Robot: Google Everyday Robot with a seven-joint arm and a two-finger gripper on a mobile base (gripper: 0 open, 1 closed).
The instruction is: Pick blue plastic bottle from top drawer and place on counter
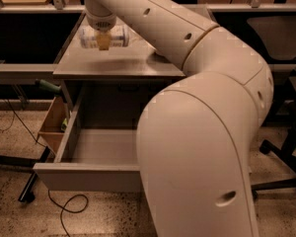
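Upper left, the gripper point(104, 42) is opening around the blue plastic bottle point(119, 35) mid-body over the counter point(123, 67). Probably light, slick, crushable

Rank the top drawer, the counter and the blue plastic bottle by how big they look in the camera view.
Top drawer and counter: look alike, arm hides part of both.
Then blue plastic bottle, in the opening gripper above the counter.
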